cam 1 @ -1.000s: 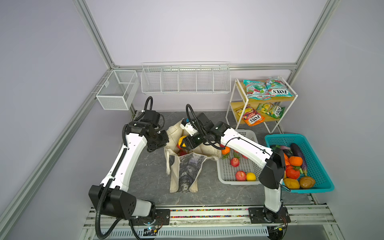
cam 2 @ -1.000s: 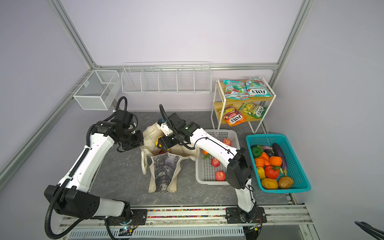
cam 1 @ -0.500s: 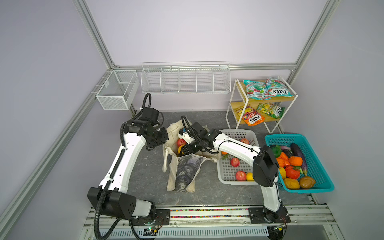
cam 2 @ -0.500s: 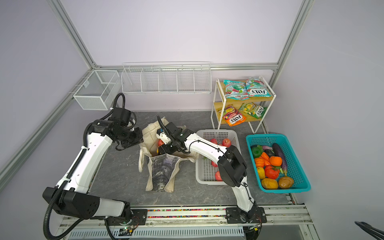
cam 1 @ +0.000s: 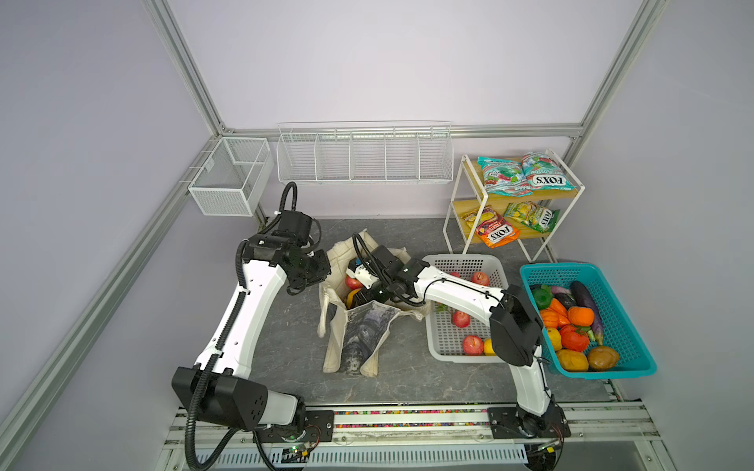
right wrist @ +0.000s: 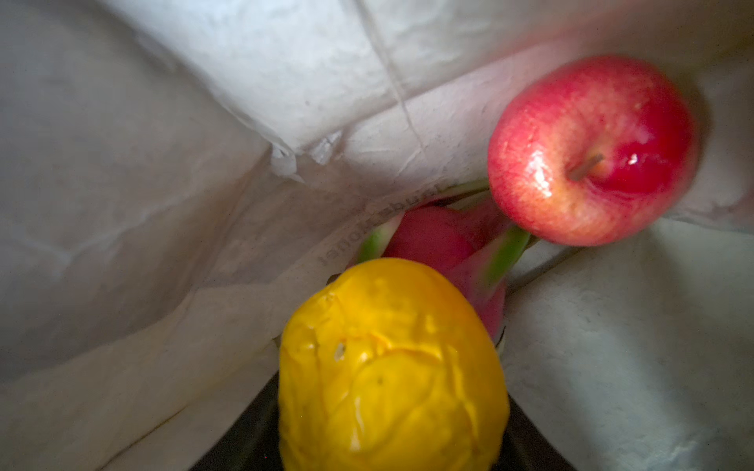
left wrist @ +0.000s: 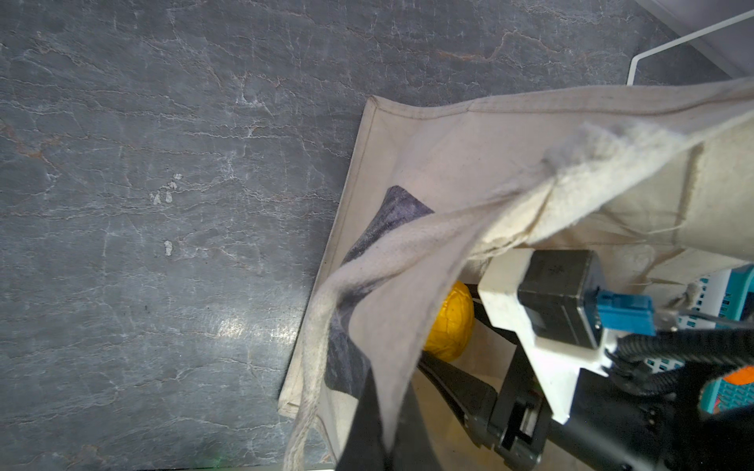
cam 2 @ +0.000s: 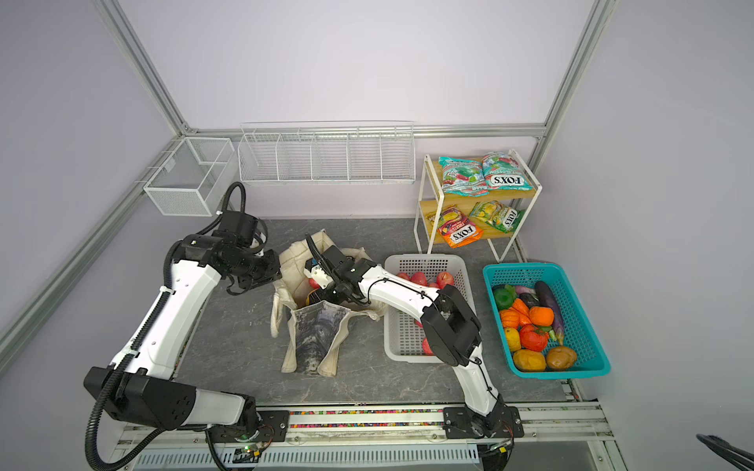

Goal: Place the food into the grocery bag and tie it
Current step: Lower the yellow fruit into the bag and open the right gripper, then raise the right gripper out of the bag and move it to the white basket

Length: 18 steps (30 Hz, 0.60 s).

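right gripper point(cam 1: 358, 297) clamped on yellow fruit point(right wrist: 391, 367) inside bag point(cam 1: 363, 334) | left gripper point(cam 1: 320, 271) pinched shut on bag rim | only right wrist view shows pink fruit point(right wrist: 432, 240) under apple point(right wrist: 591, 151) | bag stands on grey stone-look table point(left wrist: 163, 204), lilac walls point(cam 1: 367, 61) around

The yellow fruit point(right wrist: 391, 367) largely hides the dragon fruit point(right wrist: 432, 240).

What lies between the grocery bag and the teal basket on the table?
Between the grocery bag and the teal basket stands the white perforated basket, holding red apples; both top views show it.
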### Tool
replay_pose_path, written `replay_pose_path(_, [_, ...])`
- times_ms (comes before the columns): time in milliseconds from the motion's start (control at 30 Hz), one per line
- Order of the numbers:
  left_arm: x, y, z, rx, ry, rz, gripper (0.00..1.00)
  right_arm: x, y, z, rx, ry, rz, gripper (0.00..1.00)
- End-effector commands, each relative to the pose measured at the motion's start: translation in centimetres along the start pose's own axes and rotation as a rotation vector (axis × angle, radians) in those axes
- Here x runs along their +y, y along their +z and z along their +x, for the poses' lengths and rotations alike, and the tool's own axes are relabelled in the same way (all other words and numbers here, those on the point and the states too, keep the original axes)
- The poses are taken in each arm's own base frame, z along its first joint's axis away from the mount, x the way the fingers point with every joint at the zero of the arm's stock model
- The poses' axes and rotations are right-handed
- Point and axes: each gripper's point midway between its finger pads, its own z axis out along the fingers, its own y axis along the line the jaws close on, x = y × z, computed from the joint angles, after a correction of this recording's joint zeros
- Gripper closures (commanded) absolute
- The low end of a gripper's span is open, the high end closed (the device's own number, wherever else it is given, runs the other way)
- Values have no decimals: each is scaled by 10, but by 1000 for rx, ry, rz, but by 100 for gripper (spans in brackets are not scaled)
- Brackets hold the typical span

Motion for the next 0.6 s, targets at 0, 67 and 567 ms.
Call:
replay_pose_path(0, [2, -2, 3, -1, 20, 3, 100, -7, 15, 17, 50, -1, 20, 37])
replay_pose_path(67, [3, -2, 3, -2, 25, -2, 100, -8, 11, 16, 40, -6, 31, 27])
replay_pose_path(567, [10, -3, 5, -33, 20, -23, 100, 16, -74, -34, -129, -106, 93, 12])
